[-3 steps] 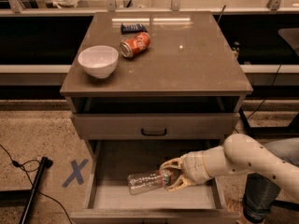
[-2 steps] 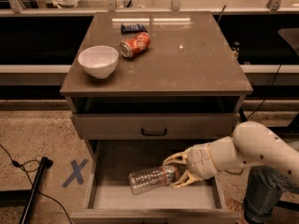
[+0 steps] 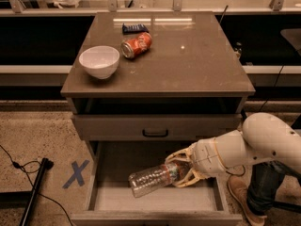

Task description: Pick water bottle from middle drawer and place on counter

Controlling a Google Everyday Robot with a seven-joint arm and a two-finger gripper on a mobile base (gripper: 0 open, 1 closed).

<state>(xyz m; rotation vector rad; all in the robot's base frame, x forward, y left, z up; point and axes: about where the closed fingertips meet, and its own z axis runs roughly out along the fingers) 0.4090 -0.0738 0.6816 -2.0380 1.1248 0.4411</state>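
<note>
1. The gripper (image 3: 173, 172) reaches into the open middle drawer (image 3: 151, 202) from the right, and its pale fingers (image 3: 178, 156) are closed around the neck end of the water bottle (image 3: 151, 180).
2. The water bottle lies tilted inside the drawer, with its base pointing lower left and its neck rising to the right into the gripper. I cannot tell whether the base touches the drawer floor.
3. The white arm (image 3: 251, 147) comes in from the right edge, passing over the drawer's right wall.
4. The drawer is pulled out toward the camera, and its pale floor shows in front of the bottle. Above it is a closed drawer front with a small black handle (image 3: 155, 133).
5. The table (image 3: 193, 65) is a glossy grey-brown top. On its left part stand a white bowl (image 3: 99, 61), an orange soda can (image 3: 136, 45) lying on its side just beside the bowl, and a dark blue packet (image 3: 135, 28) behind the can.
6. The floor is speckled. It has a blue tape cross (image 3: 76, 174) to the left of the cabinet and, further left, a black cable and pole (image 3: 34, 192).
7. A person's leg and brown shoe (image 3: 241, 202) stand at the lower right, partly behind the arm.
8. The bottle's cap and neck are hidden by the gripper, and its label band is hard to make out. The arm is cut off by the right edge.
</note>
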